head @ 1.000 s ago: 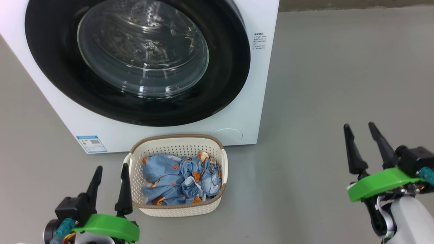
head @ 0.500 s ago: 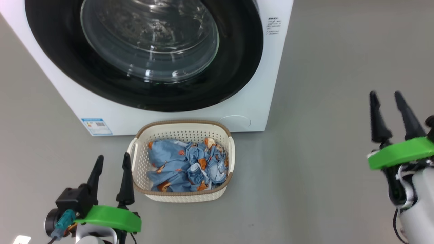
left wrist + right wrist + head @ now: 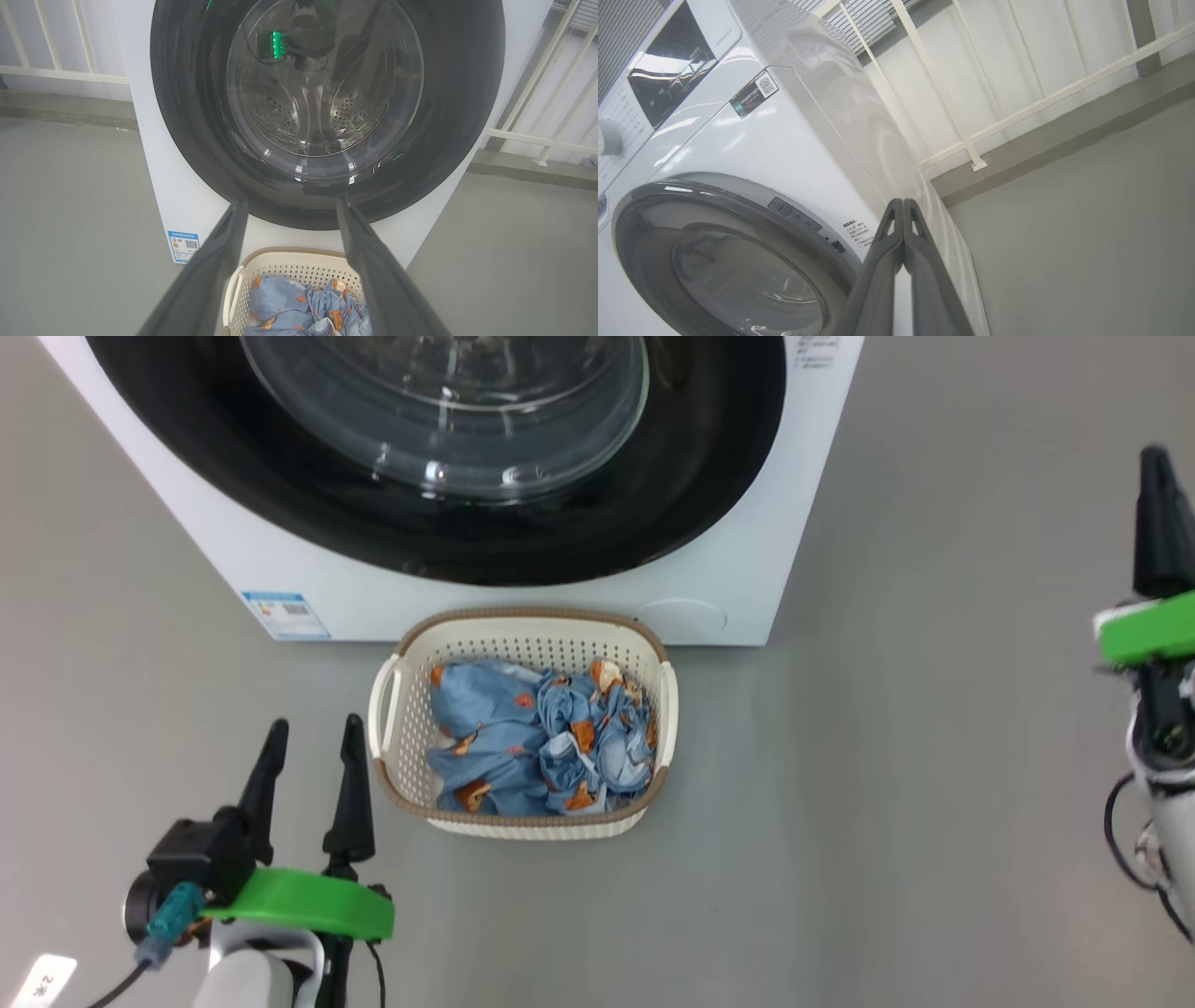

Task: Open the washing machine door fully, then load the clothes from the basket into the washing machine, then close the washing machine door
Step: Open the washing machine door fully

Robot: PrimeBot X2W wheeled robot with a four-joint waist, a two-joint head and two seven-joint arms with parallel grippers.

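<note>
Door (image 3: 728, 476) sits closed, flush on the washer (image 3: 803, 523). It looks rigid, glossy and probably slick, so grab the rim edge, not the glass. Right gripper (image 3: 903, 201) is pinched closed beside the washer. Left gripper (image 3: 316, 723) is spread wide and empty in front of the washer.

Grey floor (image 3: 934, 756), white railing (image 3: 1017, 107) behind.

I see my left gripper (image 3: 315, 730) low at the left, its fingers spread apart and pointing up. My right gripper (image 3: 903, 205) sits higher, far right, fingers pressed together.
</note>
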